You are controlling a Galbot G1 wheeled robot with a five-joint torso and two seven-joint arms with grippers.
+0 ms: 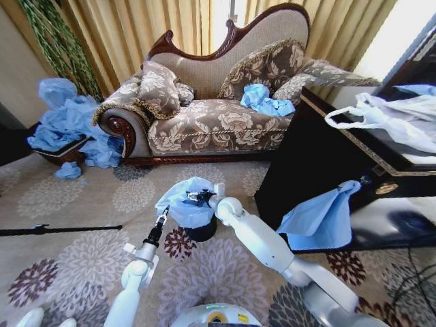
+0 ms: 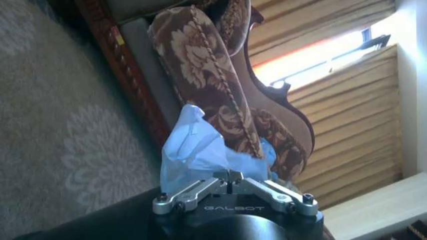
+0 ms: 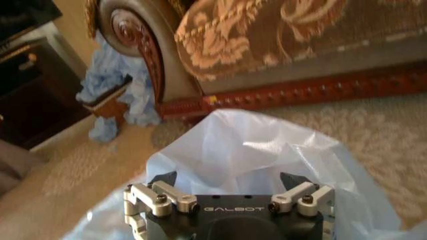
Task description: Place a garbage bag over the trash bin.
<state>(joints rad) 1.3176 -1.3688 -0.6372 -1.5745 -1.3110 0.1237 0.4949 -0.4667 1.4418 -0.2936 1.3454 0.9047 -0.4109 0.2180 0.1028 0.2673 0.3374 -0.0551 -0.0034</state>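
Head view, centre of the carpet: the trash bin (image 1: 202, 230) is standing in front of the sofa (image 1: 218, 122), with the garbage bag (image 1: 184, 203) sitting over its top and billowing up and out toward 10 o'clock. The bag is covering the rim and upper wall; the black lower wall is showing beneath the film.

The right gripper (image 1: 201, 198) is reaching in from 4 o'clock and hovering at the bag's mouth, right over the bin. In its wrist view the right gripper (image 3: 229, 186) is showing fingers spread wide, with blue film bulging between and beyond them; whether they are touching the film, I cannot tell.

The left gripper (image 1: 162, 219) is coming up from 7 o'clock to the bag's near-left edge. In its wrist view the left gripper (image 2: 229, 181) is showing fingers pressed together at the bag's hem, apparently pinching the garbage bag (image 2: 195, 150).

Judgement: the bag is on, but loosely. Film is bunching above the rim rather than lying pulled down and even, so smoothing the mouth around the rim and letting go look to be what is left
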